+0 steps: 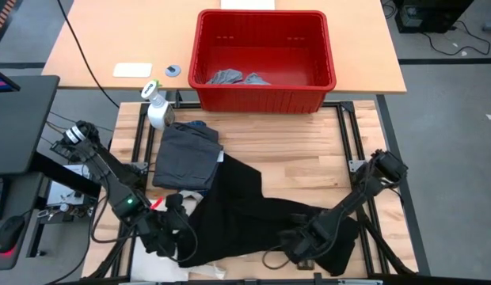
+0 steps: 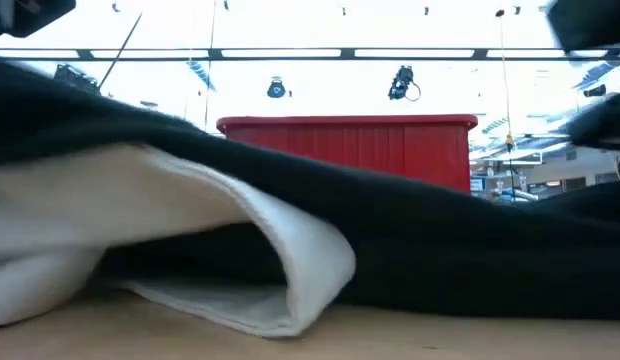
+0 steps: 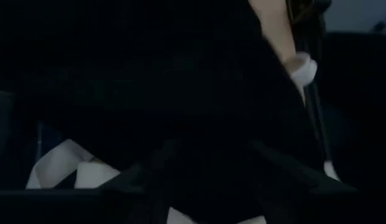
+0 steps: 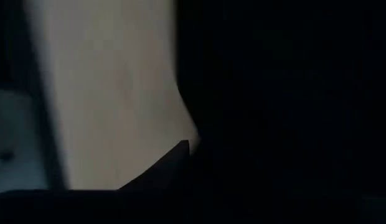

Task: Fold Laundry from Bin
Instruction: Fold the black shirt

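A large black garment (image 1: 253,214) lies spread across the near half of the pale wooden table (image 1: 301,150), reaching from its middle to the near edge. Both dark arms are bent low over that near edge. The left gripper (image 1: 176,229) sits at the cloth's near left corner, and the right gripper (image 1: 297,245) sits on the cloth toward its near right part. Black fabric fills both wrist views, and both pairs of jaws stand partly open, but whether either holds the cloth cannot be told.

Just beyond the black piece on the left, a folded dark grey garment (image 1: 184,156) rests flat on the table, with a bit of blue fabric (image 1: 199,125) showing at its far edge. A white spray bottle with a green cap (image 1: 156,105) stands just beside that pile, at the far left corner.

The large rectangular red plastic bin (image 1: 265,91) stands at the far side of the table, well apart from the grippers. Small light grey pieces (image 1: 230,77) lie on its floor.

In the low view, a fold of cream cloth (image 2: 190,250) lies on the tabletop under the black garment, with the bin behind.
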Tool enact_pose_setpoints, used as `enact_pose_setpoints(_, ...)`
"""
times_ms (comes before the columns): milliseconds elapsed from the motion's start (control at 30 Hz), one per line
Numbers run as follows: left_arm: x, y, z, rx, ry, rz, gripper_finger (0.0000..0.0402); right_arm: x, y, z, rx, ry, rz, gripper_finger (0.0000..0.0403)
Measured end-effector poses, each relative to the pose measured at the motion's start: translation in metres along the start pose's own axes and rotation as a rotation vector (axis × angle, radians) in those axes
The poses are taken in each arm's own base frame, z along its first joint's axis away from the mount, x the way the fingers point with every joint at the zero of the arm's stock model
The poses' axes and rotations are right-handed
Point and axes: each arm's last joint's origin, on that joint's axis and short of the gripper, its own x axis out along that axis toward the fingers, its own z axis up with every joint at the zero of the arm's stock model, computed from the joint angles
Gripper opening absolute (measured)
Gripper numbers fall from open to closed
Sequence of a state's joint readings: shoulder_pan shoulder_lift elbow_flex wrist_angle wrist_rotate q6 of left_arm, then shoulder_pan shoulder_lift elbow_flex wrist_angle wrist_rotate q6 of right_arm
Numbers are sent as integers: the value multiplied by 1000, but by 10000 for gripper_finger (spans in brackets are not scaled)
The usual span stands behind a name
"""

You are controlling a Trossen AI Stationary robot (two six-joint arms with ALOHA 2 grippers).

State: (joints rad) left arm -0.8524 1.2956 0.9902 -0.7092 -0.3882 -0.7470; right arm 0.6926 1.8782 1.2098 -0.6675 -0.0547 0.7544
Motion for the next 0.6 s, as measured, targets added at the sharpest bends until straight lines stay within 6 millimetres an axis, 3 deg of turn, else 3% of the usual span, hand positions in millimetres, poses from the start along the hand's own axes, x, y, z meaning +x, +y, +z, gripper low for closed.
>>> enact_pose_setpoints(167, 2, 4, 6, -29, -18, 7, 209, -1, -4, -34, 176, 199, -191, 122)
enact_pose_setpoints(300, 4, 7, 9, -13, -25, 12, 206, 2, -11, -54, 201, 282, -299, 111)
enact_pose_setpoints(600, 10, 14, 31, 18, -139, -8, 204, 2, -63, -82, -51, 262, -861, 82)
